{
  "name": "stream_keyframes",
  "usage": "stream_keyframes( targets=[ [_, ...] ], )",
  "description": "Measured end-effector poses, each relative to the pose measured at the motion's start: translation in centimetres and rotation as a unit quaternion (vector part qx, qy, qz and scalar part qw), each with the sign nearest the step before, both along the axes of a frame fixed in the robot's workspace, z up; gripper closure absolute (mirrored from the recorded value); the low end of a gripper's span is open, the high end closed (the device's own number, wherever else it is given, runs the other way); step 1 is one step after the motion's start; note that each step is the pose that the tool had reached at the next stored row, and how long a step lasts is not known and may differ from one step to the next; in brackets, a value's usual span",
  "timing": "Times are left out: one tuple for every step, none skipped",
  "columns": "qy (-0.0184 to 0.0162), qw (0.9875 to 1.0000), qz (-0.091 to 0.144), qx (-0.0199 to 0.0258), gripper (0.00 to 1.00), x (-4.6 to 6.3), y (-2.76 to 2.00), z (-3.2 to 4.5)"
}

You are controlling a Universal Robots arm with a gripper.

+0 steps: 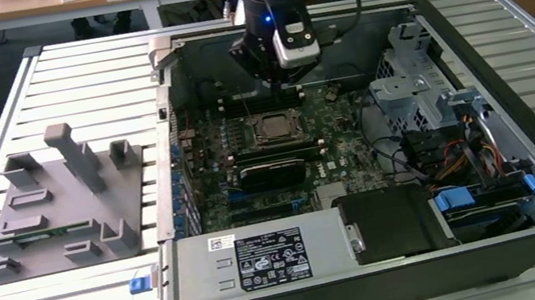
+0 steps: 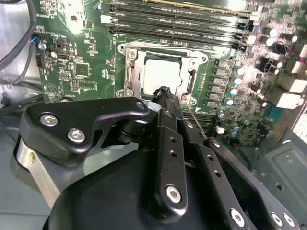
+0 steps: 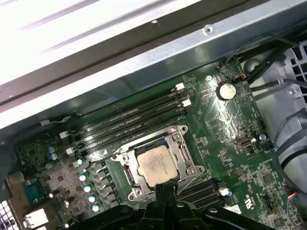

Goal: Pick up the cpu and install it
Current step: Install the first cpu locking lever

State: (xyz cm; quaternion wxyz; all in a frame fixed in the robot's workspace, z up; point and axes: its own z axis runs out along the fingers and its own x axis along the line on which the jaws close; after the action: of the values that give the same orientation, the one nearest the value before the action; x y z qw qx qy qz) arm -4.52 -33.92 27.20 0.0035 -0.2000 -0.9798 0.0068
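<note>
Exterior view: the claw (image 1: 291, 81) hangs inside the open computer case (image 1: 508, 28) on the counter (image 1: 70, 77), close above the cpu (image 1: 273, 127).

Second wrist view: the claw (image 2: 163, 92) has its fingers pressed together and grips nothing. The cpu (image 2: 160, 76) sits flat in the socket frame (image 2: 128, 76), just beyond its tips.

First wrist view: the cpu (image 3: 154, 164) lies just ahead of the claw (image 3: 165, 189), with the memory slots (image 3: 129, 117) farther off.

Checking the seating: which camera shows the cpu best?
The first wrist view: the cpu lies whole in its socket. The second wrist view shows it partly covered; the exterior view shows it from afar.
</note>
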Motion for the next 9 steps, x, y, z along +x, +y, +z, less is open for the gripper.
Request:
stream_keyframes(
  targets=[
    [0.0,1.0,0.008,0.0,0.89,0.0,0.0,0.0],
    [0.0,0.9999,0.017,0.0,0.89,0.0,0.0,0.0],
    [0.0,0.9997,0.026,0.0,0.89,0.0,0.0,0.0],
    [0.0,0.9994,0.035,0.0,0.89,0.0,0.0,0.0],
    [0.0,0.999,0.044,0.0,0.89,0.0,0.0,-0.01],
    [0.0,0.9986,0.053,0.0,0.89,0.0,0.0,-0.01],
    [0.0,0.9981,0.062,0.0,0.89,0.0,0.0,-0.01],
    [0.0,0.9975,0.071,0.0,0.89,0.0,0.0,-0.01],
    [0.0,0.9969,0.079,0.0,0.89,0.0,0.0,-0.01]
  ],
)
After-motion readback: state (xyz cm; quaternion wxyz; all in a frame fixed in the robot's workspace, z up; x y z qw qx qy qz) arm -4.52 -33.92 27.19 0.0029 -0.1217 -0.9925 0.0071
